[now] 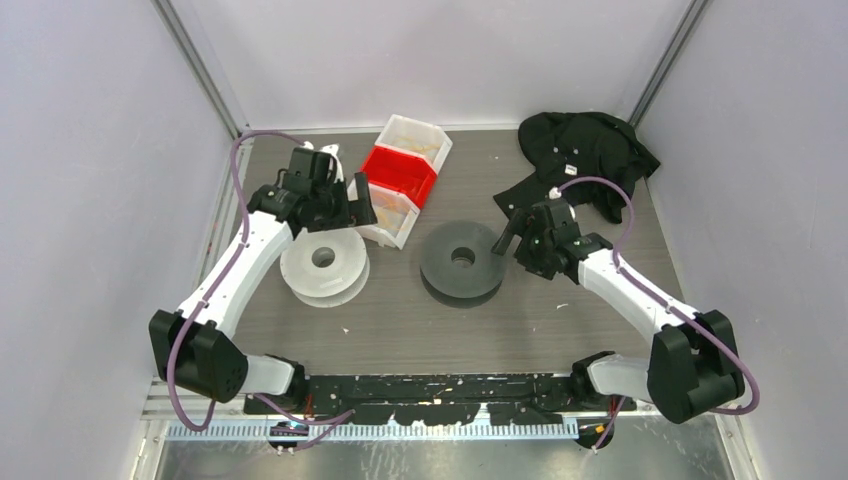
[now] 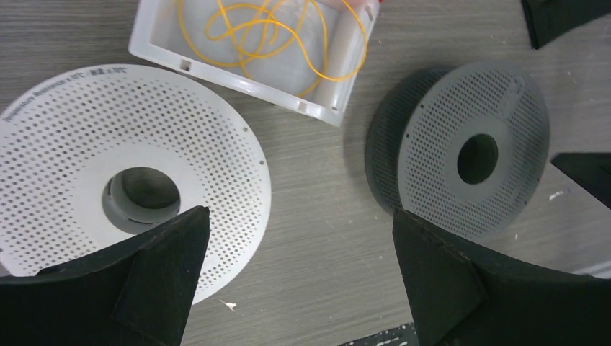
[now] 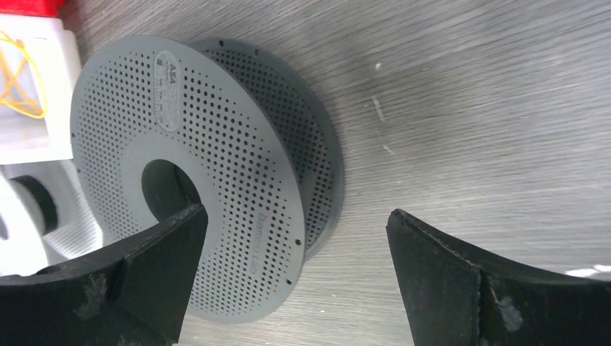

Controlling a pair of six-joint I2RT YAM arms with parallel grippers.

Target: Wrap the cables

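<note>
Thin yellow-orange cables (image 2: 268,29) lie in loose loops inside a white bin (image 2: 339,79); a bit of them shows in the right wrist view (image 3: 18,79). A white perforated spool (image 1: 323,265) (image 2: 130,173) lies flat left of centre. A grey perforated spool (image 1: 462,262) (image 2: 472,155) (image 3: 209,173) lies flat at centre. My left gripper (image 1: 345,205) (image 2: 301,277) is open and empty, above the table between the two spools, close to the white bin. My right gripper (image 1: 510,235) (image 3: 295,277) is open and empty, at the grey spool's right edge.
A red bin (image 1: 400,172) sits between the white bin (image 1: 385,225) and another white bin (image 1: 418,137) at the back centre. A black cloth (image 1: 585,150) lies at the back right. White walls close in the table on three sides.
</note>
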